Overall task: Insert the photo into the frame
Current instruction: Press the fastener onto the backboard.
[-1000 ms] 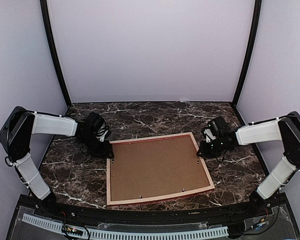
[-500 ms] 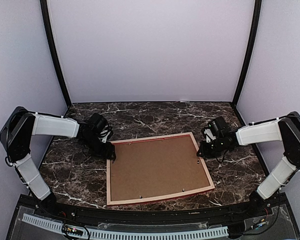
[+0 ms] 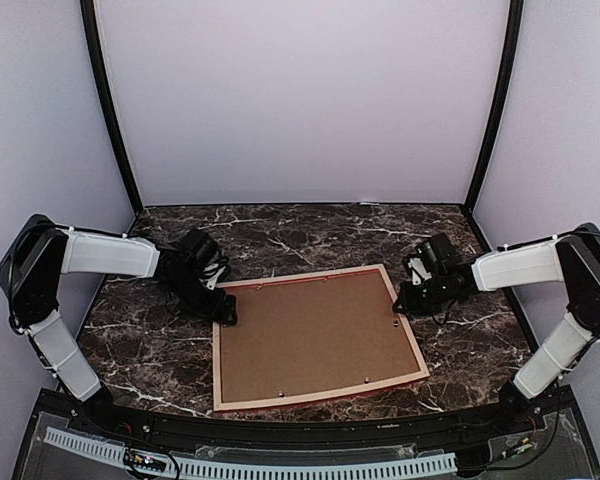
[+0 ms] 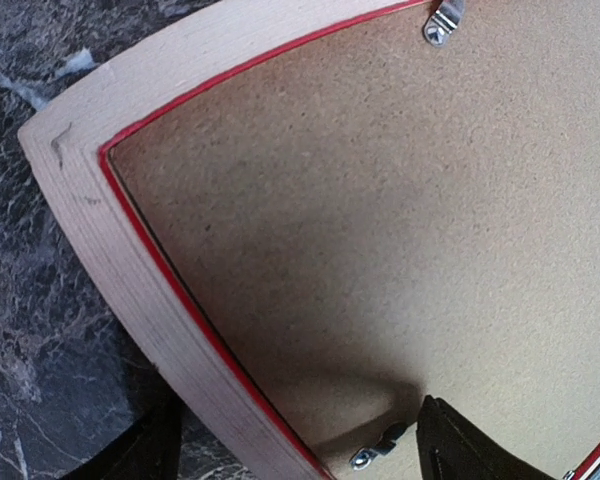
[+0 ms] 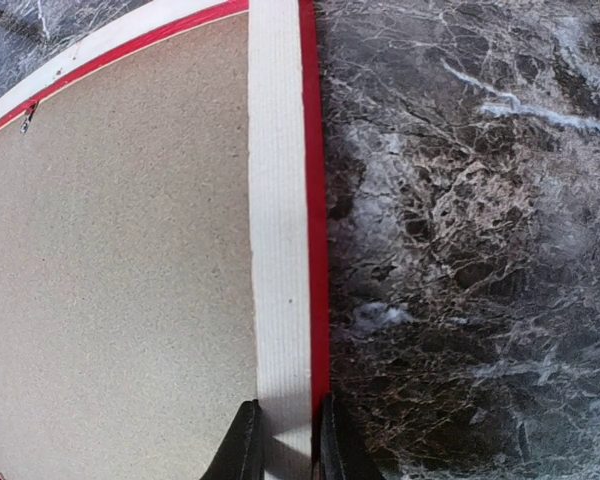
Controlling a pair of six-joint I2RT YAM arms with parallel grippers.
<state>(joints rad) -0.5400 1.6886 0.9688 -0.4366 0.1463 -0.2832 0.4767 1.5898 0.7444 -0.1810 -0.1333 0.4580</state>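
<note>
One grip only: right gripper [image 5: 288, 442] pinches the frame [image 3: 320, 390] rail, left gripper [image 4: 300, 450] gapes open astride the left rail, so it may pivot.

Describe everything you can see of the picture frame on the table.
The frame lies face down on the marble table, pale wood back upward, red showing along its edges. A brown backing board sits inside its rails, with small metal clips. The right gripper pinches its right rail; the open left gripper straddles its left rail near the far-left corner.
</note>
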